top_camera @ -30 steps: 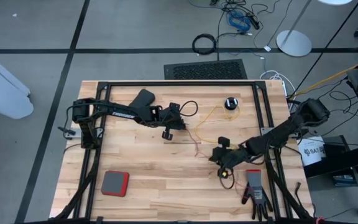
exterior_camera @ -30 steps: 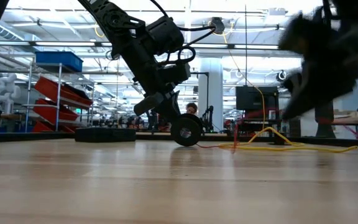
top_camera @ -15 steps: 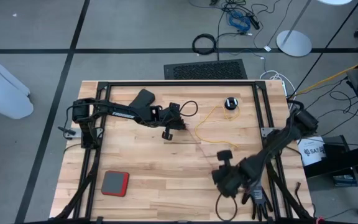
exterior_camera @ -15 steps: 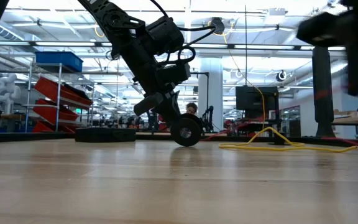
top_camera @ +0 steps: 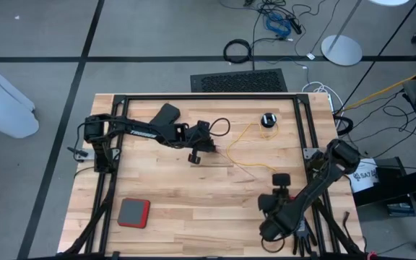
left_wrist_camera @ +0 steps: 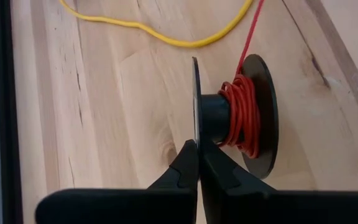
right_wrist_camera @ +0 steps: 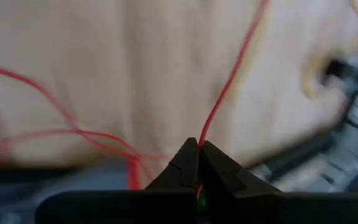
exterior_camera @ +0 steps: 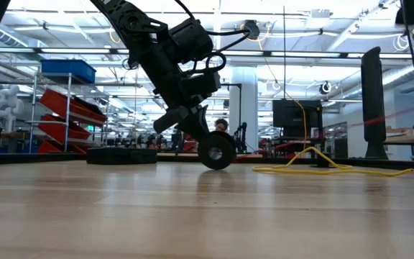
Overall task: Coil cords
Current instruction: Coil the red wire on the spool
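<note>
Red cord (right_wrist_camera: 225, 99) is pinched in the clenched right gripper (top_camera: 269, 232), which has swung from table centre to the near edge beside the glove (top_camera: 300, 230). The left gripper (left_wrist_camera: 196, 163) is unmoved, clamped on the rim of the red-wound reel (left_wrist_camera: 235, 118) standing on edge left of centre. The right wrist view is motion-blurred; the yellow cord (top_camera: 245, 137) leads to the far reel (top_camera: 269, 119).

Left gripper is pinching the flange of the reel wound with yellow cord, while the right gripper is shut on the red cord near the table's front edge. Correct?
Not quite. The left wrist view shows the reel in the left gripper is wound with red cord; the yellow cord lies loose on the table. The right gripper part is correct.
</note>
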Motion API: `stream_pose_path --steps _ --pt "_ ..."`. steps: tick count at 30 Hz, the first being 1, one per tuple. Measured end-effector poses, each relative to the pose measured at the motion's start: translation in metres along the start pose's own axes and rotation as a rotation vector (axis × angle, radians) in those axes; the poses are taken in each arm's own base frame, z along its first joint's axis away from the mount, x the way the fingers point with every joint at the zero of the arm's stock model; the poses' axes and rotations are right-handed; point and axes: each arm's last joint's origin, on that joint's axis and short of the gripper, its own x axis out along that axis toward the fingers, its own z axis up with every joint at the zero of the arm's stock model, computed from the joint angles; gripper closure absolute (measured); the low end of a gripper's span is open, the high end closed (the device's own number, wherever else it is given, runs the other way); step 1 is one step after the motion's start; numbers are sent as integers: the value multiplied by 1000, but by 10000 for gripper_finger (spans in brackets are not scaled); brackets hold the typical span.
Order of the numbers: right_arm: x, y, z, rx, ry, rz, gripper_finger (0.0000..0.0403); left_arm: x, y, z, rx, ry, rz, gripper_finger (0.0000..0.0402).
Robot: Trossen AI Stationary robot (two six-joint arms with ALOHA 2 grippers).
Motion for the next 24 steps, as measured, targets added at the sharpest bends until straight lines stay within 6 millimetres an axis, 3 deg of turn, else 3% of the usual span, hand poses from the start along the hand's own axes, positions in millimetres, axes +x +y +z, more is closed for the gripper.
stream_pose_path --steps 12,24 --pt "-20 1 -10 54 -67 66 401 0 -1 0 2 3 -6 401" --pt "-49 38 -9 66 -151 536 361 0 0 -2 3 22 15 401"
